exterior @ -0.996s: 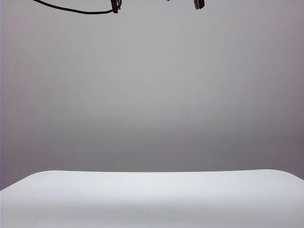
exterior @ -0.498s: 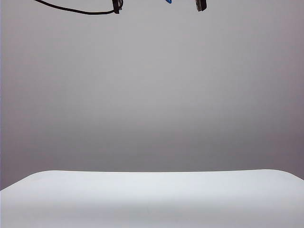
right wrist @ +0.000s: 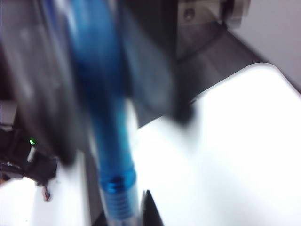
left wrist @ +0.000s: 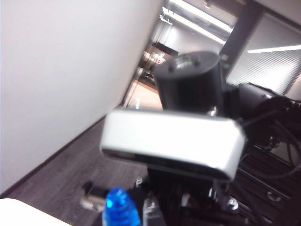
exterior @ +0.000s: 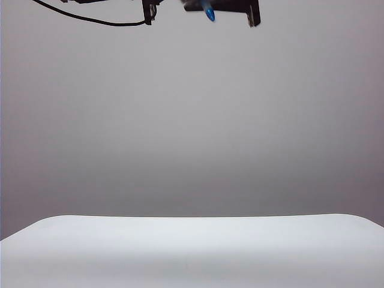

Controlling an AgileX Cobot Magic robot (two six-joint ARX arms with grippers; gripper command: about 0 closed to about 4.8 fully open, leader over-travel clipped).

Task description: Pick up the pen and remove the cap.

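Pincers are both high over the white surface point(exterior: 192, 252), at the very top edge of the exterior view: the left pincer point(exterior: 148, 12) left of centre and the right pincer point(exterior: 254, 13) right of centre, near one another, the left one somewhat higher. Both are closed almost fully.

In the right wrist view the pen point(right wrist: 110, 141) runs lengthwise between the left pincer's dark, blurred fingers, and the right pincer looks clamped on it. Its ribbed blue part sticks out past them.

In the exterior view a blue pointed end shows in the gap between the two pincers, nearer the right one and tilted downward. The pen's long axis therefore seems to lie roughly along the line from one pincer to the other.

The left wrist view looks straight at the other arm's wrist camera point(left wrist: 171, 143). A rounded blue end point(left wrist: 120, 209), probably the cap, sits close at the edge of that view. The left pincer most likely grips it, since its finger tips show on either side.

My reading is that the coming move is a pull apart along that shared line, left arm leftward and right arm rightward. Any sideways drift would bend rather than free the cap.
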